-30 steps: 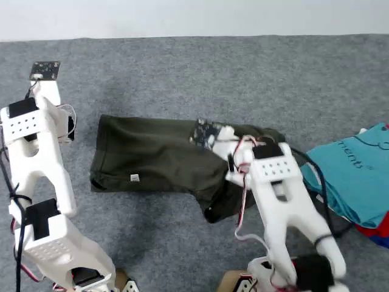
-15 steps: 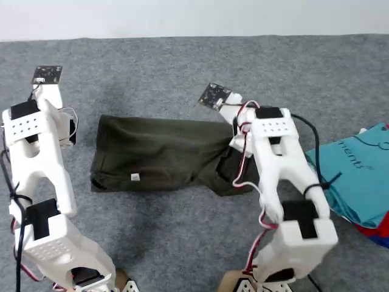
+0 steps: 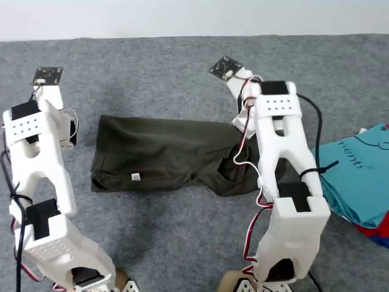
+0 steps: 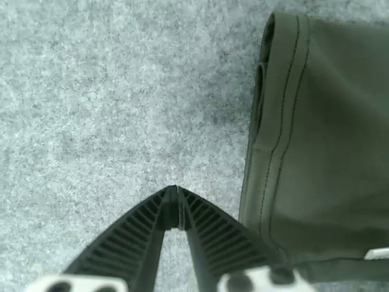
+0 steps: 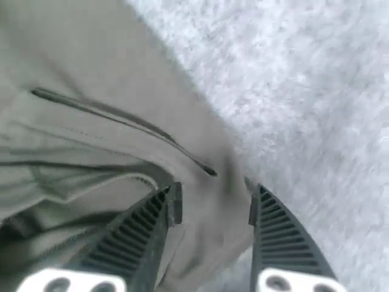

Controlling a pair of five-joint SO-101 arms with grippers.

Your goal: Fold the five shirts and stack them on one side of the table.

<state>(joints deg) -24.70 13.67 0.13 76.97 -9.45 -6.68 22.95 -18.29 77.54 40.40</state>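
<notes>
A dark olive shirt (image 3: 164, 155) lies partly folded across the middle of the grey table, its right end bunched (image 3: 234, 173). My right gripper (image 5: 213, 198) hovers open just above that right end, with shirt cloth (image 5: 91, 121) beneath and between its fingers but not pinched. In the high view the right gripper (image 3: 241, 128) sits at the shirt's far right corner. My left gripper (image 4: 177, 191) is shut on nothing, over bare carpet just beside the shirt's left hem (image 4: 273, 121). In the high view it is tucked under the left arm (image 3: 36, 146).
A teal shirt (image 3: 358, 173) lies on a pile at the table's right edge, with red cloth (image 3: 374, 231) under it. Grey carpet (image 3: 152, 79) covers the table, with free room behind and in front of the olive shirt.
My right arm swung from over the shirt's middle to its right end and farther back. The hanging lower flap of the shirt was drawn back and now lies flatter. The left arm stayed still.
</notes>
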